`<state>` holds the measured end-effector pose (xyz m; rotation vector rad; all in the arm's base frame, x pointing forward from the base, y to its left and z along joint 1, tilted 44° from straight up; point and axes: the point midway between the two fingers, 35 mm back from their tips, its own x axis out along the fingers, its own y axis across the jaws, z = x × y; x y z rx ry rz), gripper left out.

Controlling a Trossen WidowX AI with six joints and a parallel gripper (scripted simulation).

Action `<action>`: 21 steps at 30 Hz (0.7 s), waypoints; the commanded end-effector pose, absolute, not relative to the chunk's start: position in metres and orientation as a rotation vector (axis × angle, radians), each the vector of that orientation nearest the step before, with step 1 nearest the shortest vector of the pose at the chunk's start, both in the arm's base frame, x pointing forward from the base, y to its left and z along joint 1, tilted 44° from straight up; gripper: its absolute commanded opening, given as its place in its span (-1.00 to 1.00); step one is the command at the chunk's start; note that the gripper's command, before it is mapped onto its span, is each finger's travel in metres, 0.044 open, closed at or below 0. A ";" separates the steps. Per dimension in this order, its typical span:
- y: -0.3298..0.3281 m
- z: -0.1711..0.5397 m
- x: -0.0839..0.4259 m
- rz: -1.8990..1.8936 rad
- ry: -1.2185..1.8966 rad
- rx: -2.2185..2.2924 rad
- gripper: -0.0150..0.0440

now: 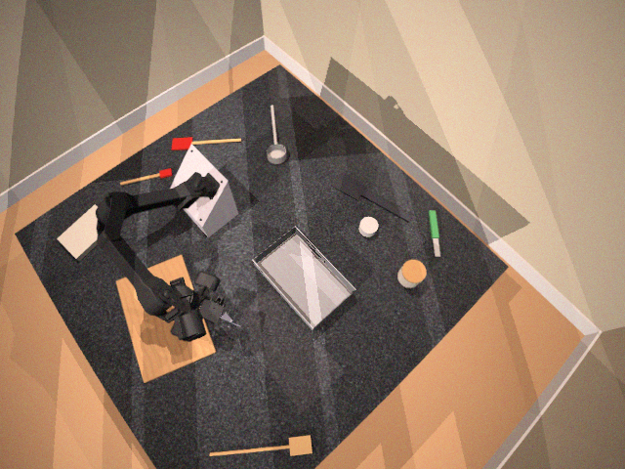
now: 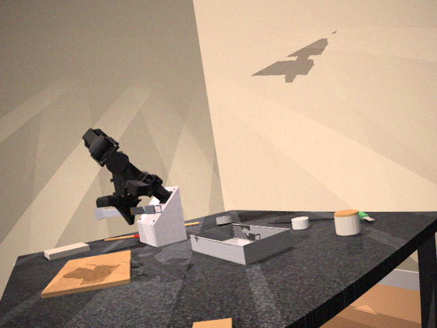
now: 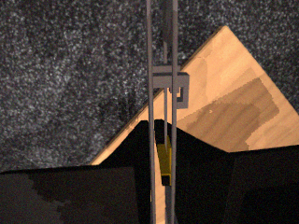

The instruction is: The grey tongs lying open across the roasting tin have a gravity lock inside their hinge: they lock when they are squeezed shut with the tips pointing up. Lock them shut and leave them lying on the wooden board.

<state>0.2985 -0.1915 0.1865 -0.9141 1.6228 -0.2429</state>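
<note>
The grey tongs are held in the air, roughly level in the exterior view, their broad end left and square bracket end right. Their two arms run close together and nearly parallel in the wrist view; whether the lock holds cannot be told. My gripper is shut on them, beside a yellow piece between the arms. It is well above the table, near the wooden board. The roasting tin holds no tongs.
The white arm base stands behind the board. A beige block lies at its left. Beyond the tin are a white pot, an orange-lidded jar and a green-handled tool. A wooden spatula lies at the front.
</note>
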 end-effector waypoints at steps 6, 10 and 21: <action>-0.202 0.199 0.287 -0.538 1.494 -0.609 -1.00; -0.206 0.203 0.282 -0.653 1.433 -0.481 -1.00; -0.218 0.214 0.268 -0.944 1.234 -0.128 -1.00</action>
